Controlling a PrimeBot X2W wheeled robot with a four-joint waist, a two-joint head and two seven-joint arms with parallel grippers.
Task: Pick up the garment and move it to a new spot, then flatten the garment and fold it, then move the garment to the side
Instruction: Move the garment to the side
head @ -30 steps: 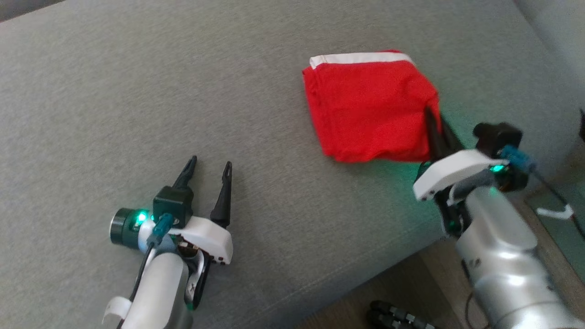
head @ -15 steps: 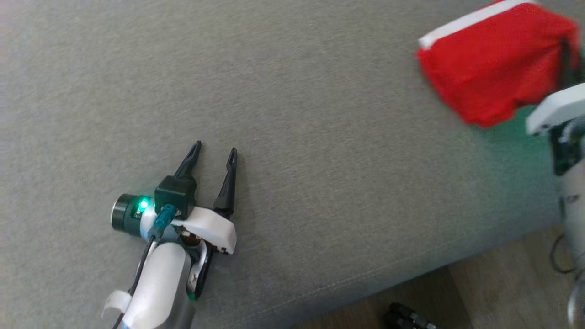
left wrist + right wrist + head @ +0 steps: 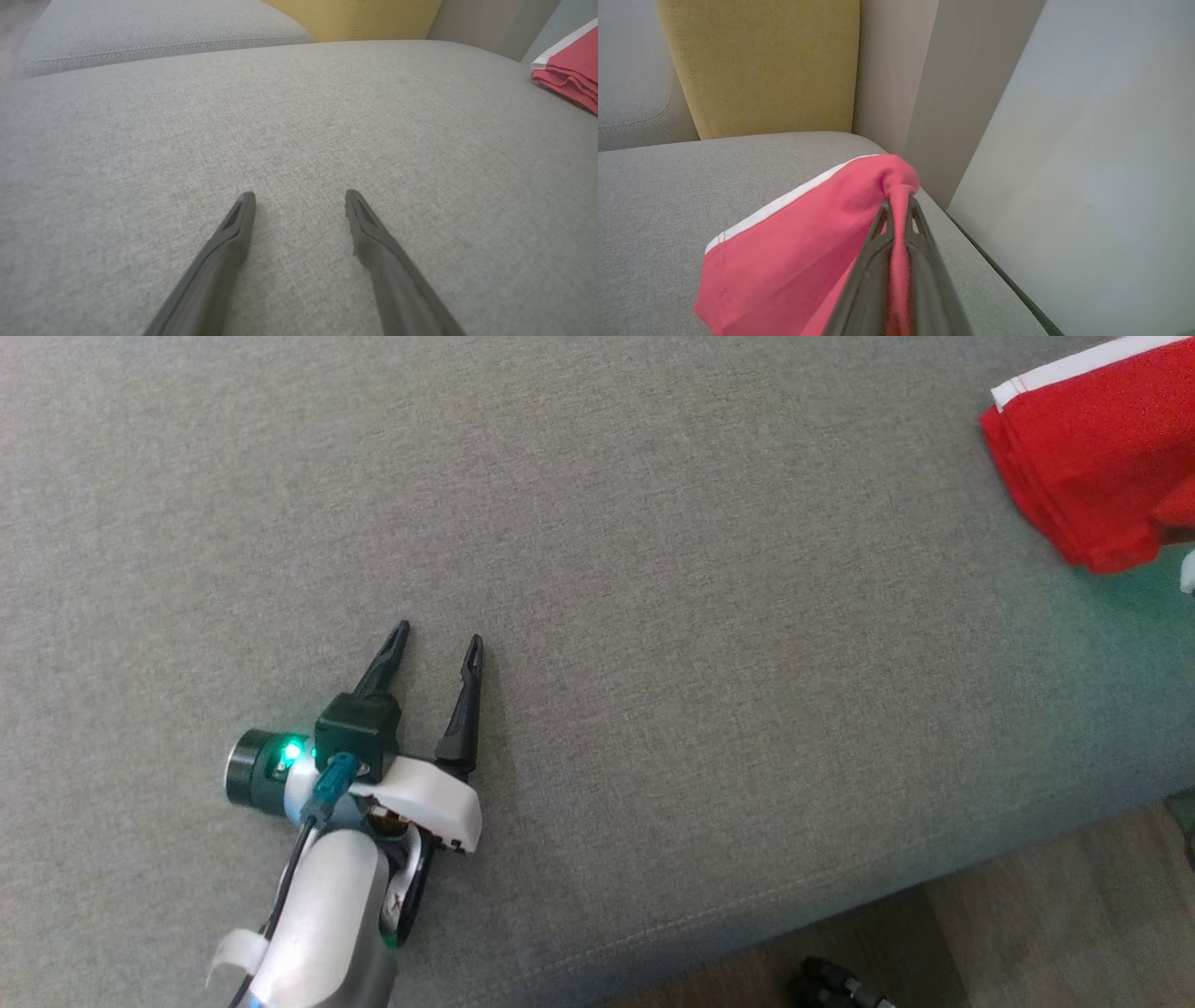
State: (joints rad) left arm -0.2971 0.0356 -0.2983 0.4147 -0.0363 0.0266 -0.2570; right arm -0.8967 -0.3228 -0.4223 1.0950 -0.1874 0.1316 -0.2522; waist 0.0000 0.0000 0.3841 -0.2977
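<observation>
The jersey (image 3: pixel 798 242) is folded down to a compact red bundle with a white trim strip along one edge, and the left wrist view shows the layers stacked at its side. It's way over at the right end of the grey seat (image 3: pixel 653 523), half cut off by the head view's right border.

The right gripper (image 3: pixel 899 207) is clamped tight on a bunched-up corner of it. Cloth is squeezed between the fingers, that corner is pulled up, and the rest sags down toward the seat. I can't tell if the low end is actually touching.

The left gripper (image 3: pixel 439 639) is well apart from it on the left side, fingers spread wide with nothing in them, low over bare fabric.

Room-wise there's a big open stretch of seat between the two grippers. The front edge runs diagonally at the lower right of the head view, with wood floor (image 3: pixel 1027 933) past it. Just beside the jersey the seat ends at a pale panel (image 3: pixel 1087 140) — a yellow cushion (image 3: pixel 761 65) stands behind.
</observation>
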